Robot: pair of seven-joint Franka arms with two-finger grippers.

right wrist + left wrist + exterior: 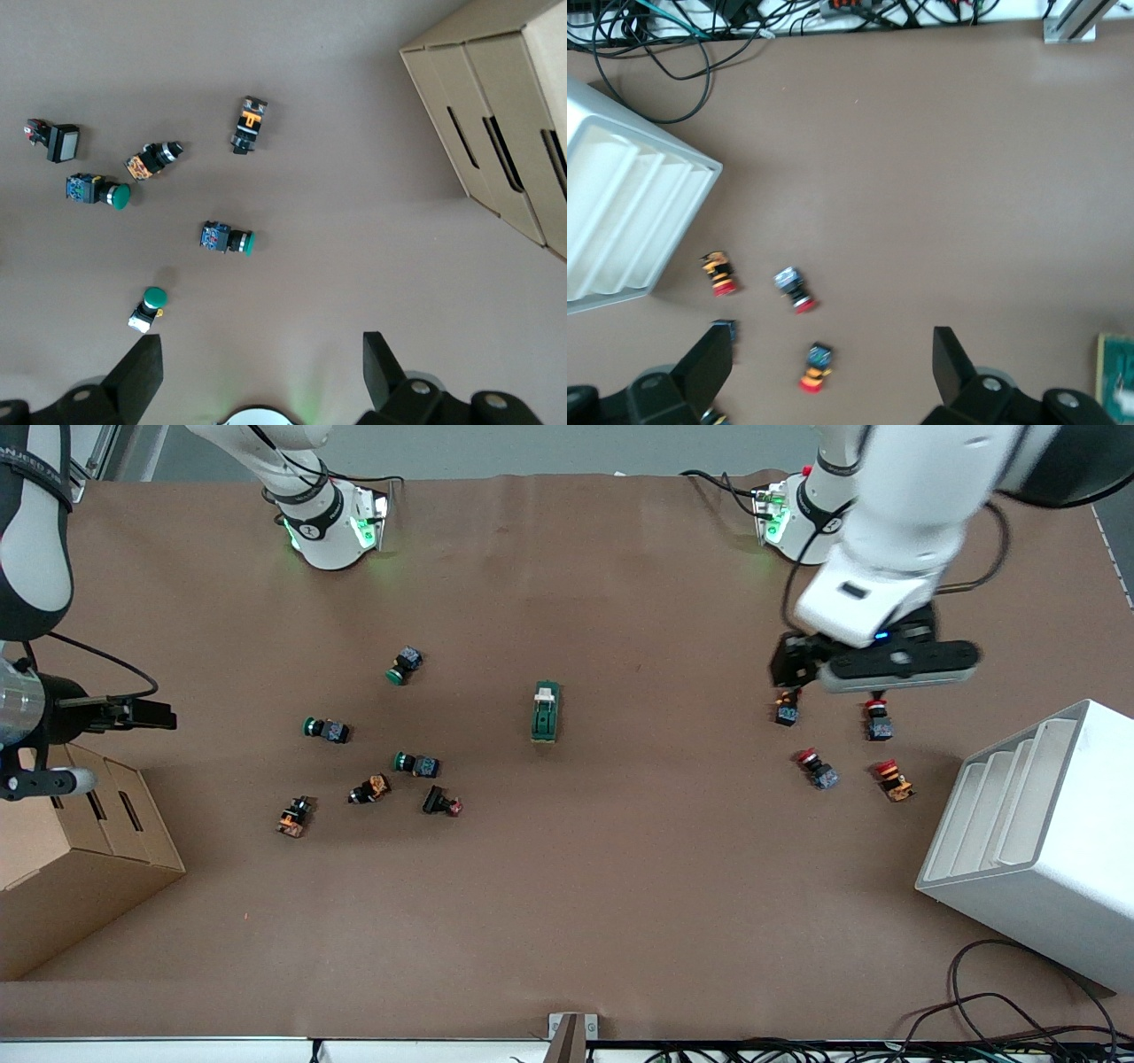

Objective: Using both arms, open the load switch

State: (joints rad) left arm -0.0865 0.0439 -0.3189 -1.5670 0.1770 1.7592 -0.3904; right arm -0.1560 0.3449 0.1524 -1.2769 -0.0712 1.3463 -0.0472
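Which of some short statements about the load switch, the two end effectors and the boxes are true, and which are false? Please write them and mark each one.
1. The load switch lies alone near the table's middle, untouched. True.
2. The left end effector grips a red push button. False: it is open, over the red buttons.
3. The right end effector is open. True.
4. The white rack stands at the right arm's end. False: it stands at the left arm's end; the cardboard box is at the right arm's.
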